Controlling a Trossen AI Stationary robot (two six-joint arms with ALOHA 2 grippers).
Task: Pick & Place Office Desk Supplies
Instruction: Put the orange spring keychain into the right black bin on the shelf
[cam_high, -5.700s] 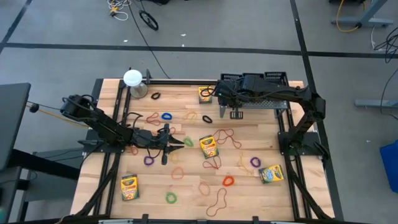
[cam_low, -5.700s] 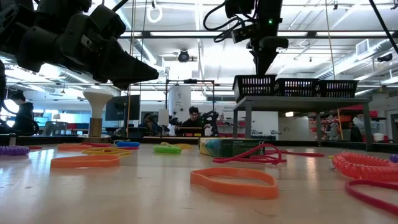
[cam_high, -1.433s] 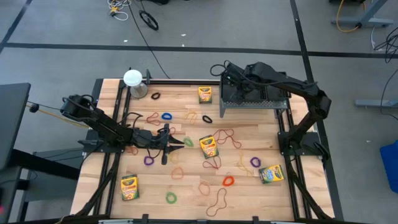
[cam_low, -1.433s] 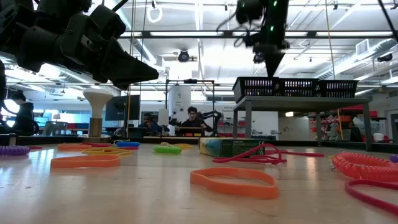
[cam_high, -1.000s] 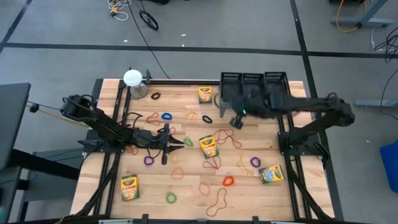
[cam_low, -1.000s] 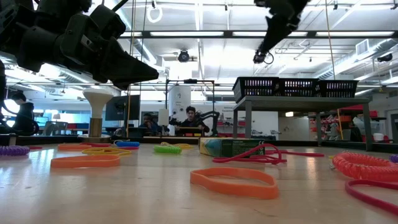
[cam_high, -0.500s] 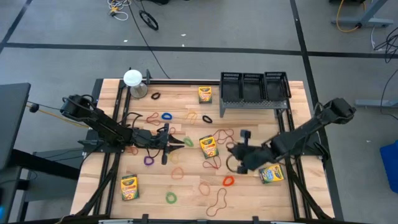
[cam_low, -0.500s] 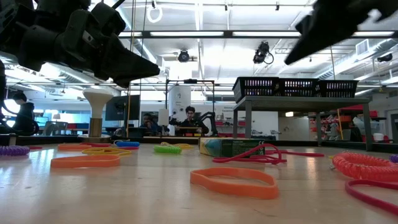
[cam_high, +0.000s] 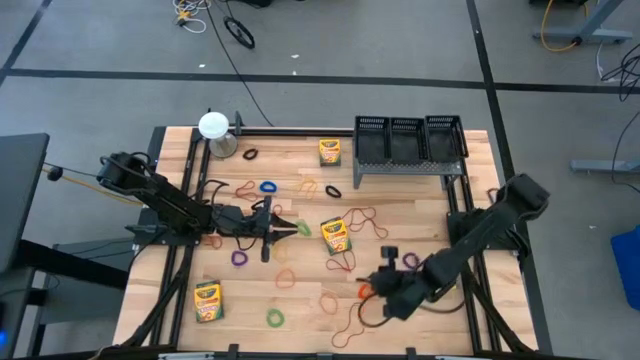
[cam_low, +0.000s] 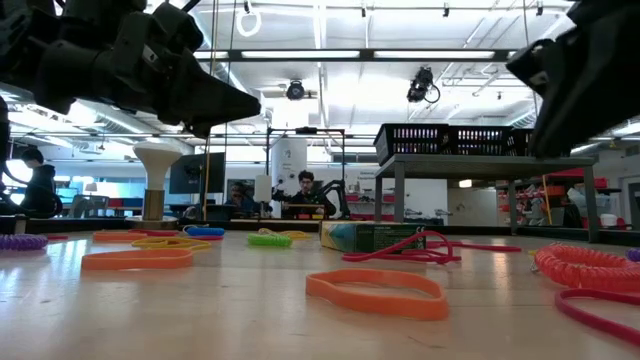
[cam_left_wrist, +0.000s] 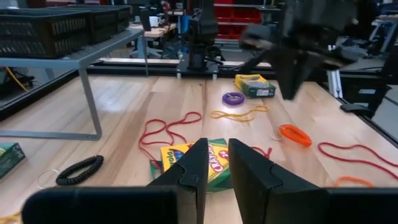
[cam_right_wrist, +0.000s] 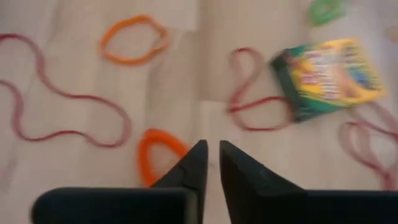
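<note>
Right gripper (cam_right_wrist: 210, 163) hovering with fingers slightly parted, grasping nothing, small orange rubber-band loop (cam_right_wrist: 160, 160) lying just beside fingertips, long axis roughly along the fingers, left gripper (cam_left_wrist: 214, 168) narrowly parted, empty, black wire-mesh rack (cam_high: 408, 142) contents unclear.

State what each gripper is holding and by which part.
Nothing is held. The left gripper hangs empty above the table, fingers slightly apart; the right gripper hangs empty over an orange rubber band.

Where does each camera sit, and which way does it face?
High: overhead, straight down; both arms, wire-mesh rack.
Low: table height, level; orange band, dark arm parts above.
Left wrist: forward past the left tool at a crayon box.
Right wrist: down past the right tool.
Shared: that crayon box, high and left wrist.
</note>
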